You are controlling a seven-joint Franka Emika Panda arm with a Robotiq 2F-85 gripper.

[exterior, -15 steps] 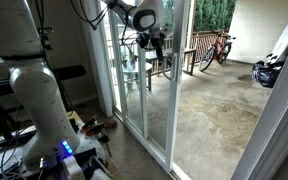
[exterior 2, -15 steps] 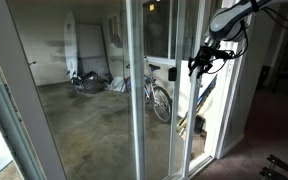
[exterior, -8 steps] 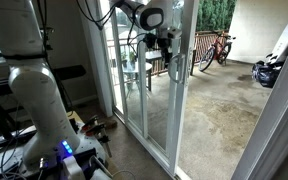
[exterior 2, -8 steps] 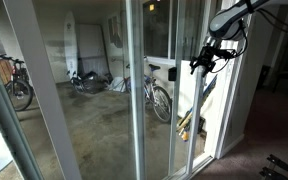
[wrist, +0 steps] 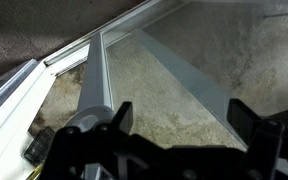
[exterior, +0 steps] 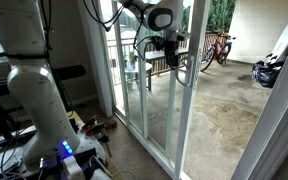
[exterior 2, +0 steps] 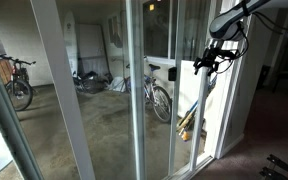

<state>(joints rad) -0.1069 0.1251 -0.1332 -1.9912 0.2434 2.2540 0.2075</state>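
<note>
My gripper [exterior: 172, 56] is raised at chest height against the white upright stile [exterior: 187, 100] of a sliding glass door. It also shows by the door's edge in an exterior view [exterior 2: 206, 63]. In the wrist view the two black fingers stand wide apart, and the gripper [wrist: 182, 122] is open with nothing between the fingers. Through the gap I see the concrete patio floor [wrist: 164, 95] and a grey door rail [wrist: 94, 85]. I cannot tell whether a finger touches the stile.
The white robot base [exterior: 45, 151] stands indoors, with cables and small items [exterior: 89, 126] on the stand beside it. Bicycles [exterior: 216, 47] [exterior 2: 160, 98] [exterior 2: 14, 82] stand on the patio outside. A dark helmet-like thing [exterior: 267, 71] lies at the right. A white board [exterior 2: 71, 45] leans on the far wall.
The gripper and the door stile have moved together along the track. In the exterior view through the glass, the panel's far stile has slid to the right.
</note>
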